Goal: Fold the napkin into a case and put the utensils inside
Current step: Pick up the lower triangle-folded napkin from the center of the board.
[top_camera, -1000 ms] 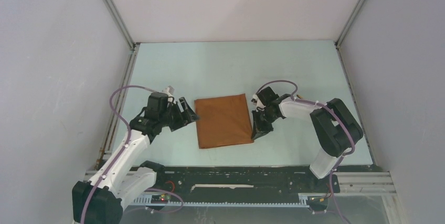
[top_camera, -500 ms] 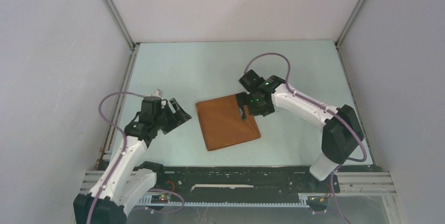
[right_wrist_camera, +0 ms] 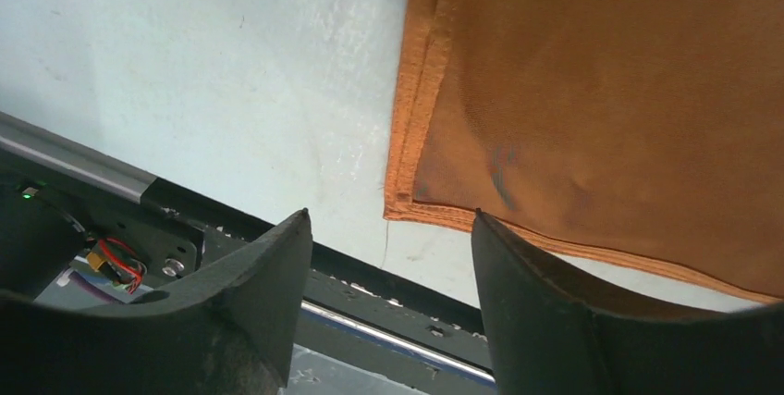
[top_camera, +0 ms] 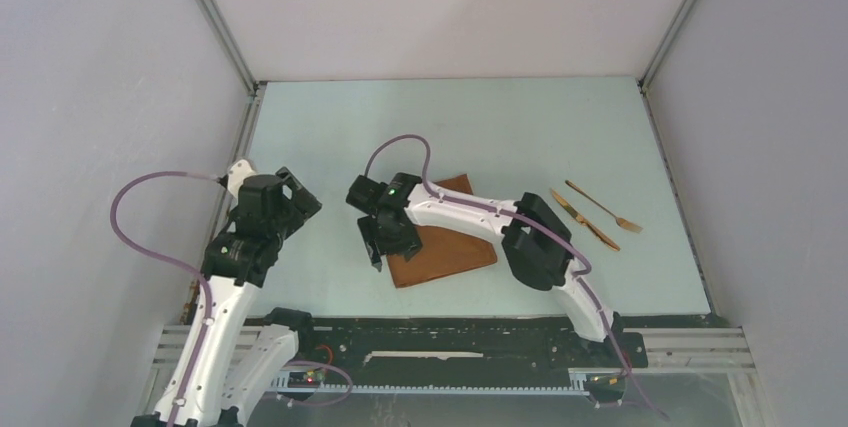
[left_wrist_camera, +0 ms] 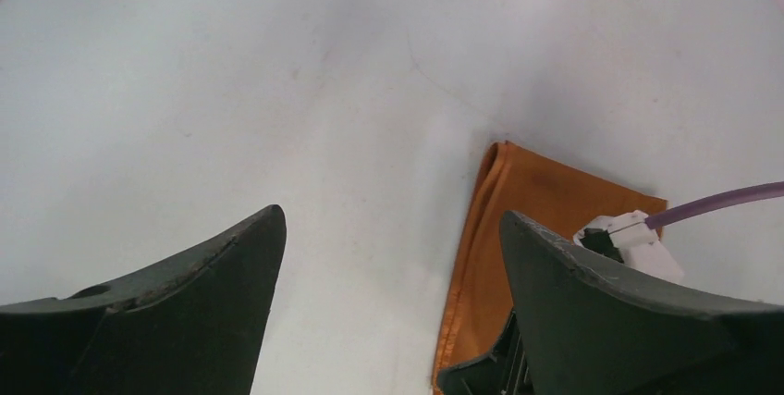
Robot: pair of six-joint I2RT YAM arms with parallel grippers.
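Note:
The rust-orange napkin (top_camera: 452, 253) lies flat mid-table, its layered hems showing along the left edge (right_wrist_camera: 601, 108). My right arm stretches across it. The right gripper (top_camera: 377, 250) hangs open over the napkin's near-left corner (right_wrist_camera: 388, 219), with nothing between its fingers. Well to the left of the cloth, my left gripper (top_camera: 297, 205) is open and empty, its view (left_wrist_camera: 393, 228) facing the napkin's left edge (left_wrist_camera: 518, 210). Two golden utensils lie on the table to the right: a fork (top_camera: 603, 206) and a second piece (top_camera: 585, 219).
The black and metal front rail (right_wrist_camera: 370, 302) runs just beyond the napkin's near edge. Grey enclosure walls (top_camera: 100, 147) ring the pale table (top_camera: 450, 127). The right arm's purple cable (top_camera: 400, 147) arches over the cloth.
The right arm swung from the napkin's right side across to its left edge and its gripper opened. The left arm drew back to the left. The utensils, hidden behind the right arm, now show.

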